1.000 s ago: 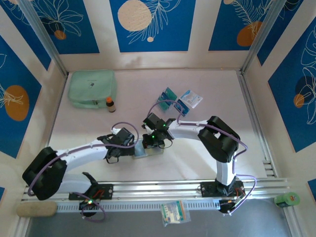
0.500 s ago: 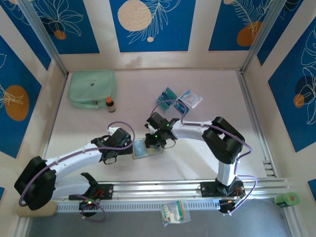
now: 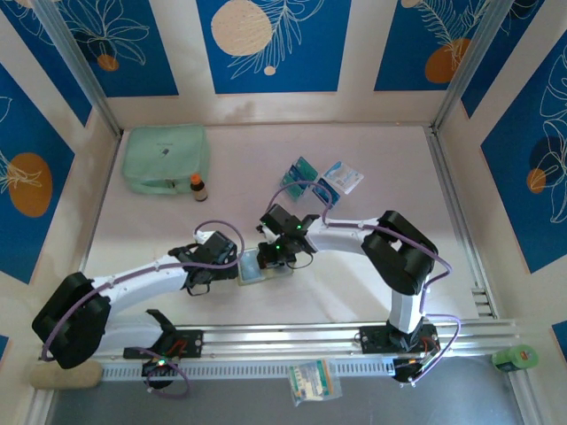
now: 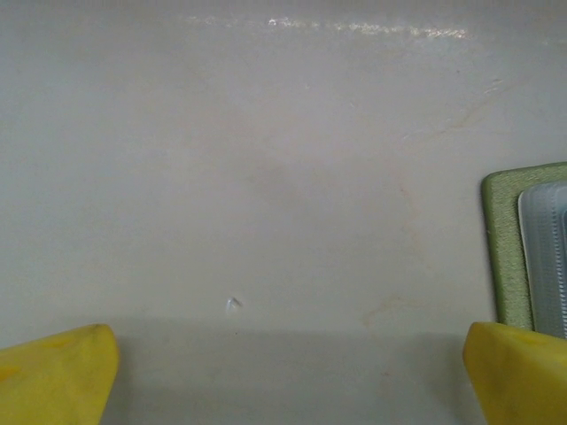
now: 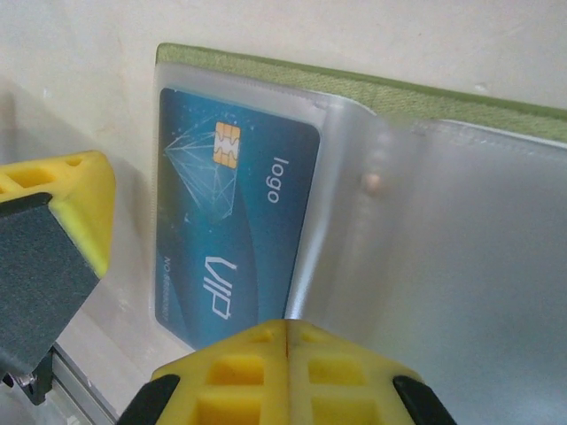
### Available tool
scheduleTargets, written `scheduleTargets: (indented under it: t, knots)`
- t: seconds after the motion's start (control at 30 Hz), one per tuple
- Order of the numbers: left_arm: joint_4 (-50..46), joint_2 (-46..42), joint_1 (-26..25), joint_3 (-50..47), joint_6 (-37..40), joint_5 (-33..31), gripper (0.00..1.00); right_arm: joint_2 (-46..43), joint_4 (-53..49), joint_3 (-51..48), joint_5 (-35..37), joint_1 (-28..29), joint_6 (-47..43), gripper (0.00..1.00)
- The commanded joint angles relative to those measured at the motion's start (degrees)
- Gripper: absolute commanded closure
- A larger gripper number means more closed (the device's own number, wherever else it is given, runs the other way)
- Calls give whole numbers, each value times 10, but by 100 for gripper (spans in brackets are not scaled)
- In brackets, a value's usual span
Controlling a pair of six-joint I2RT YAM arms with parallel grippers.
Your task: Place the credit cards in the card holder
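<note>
The card holder point(image 5: 416, 96) is laid open and flat on the table point(image 4: 266, 177), in the middle of the near half, between the two wrists. A blue credit card point(image 5: 232, 235) is seated inside one clear pocket point(image 5: 180, 111), its chip turned toward the holder's green edge. The right gripper point(image 5: 288, 347) is closed completely, its fingertips pressed together at the fold beside the card's lower corner. Whether the plastic is pinched there cannot be told. The left gripper point(image 4: 285, 379) is spread wide with nothing between its fingers. It is held low over bare table, and the holder's green corner is seen just beside one fingertip. Open table is left on the side of the holder where the left gripper hangs. A mint-green pouch point(image 3: 165, 158) and a small bottle point(image 3: 198, 187) are kept close together toward the far left corner. A teal packet and a white and blue one are lying beyond the right gripper, farther back. The metal rail point(image 3: 292, 340) is run along the near edge, near the holder.
</note>
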Motion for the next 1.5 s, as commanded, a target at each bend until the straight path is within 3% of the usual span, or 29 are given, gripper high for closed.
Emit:
scheduleTargets:
  t: [0.0, 0.5, 0.77, 1.47]
  knots:
    - [2, 4, 6, -4, -4, 3, 0, 10, 1, 15, -23, 9, 3, 100]
    - [34, -58, 7, 13, 23, 19, 0, -97, -53, -31, 32, -23, -7, 98]
    - [29, -50, 22, 51, 52, 52, 0, -129, -54, -61, 66, -24, 8, 98]
    - [225, -15, 108, -1, -3, 217, 0, -64, -113, 3, 84, -25, -50, 99]
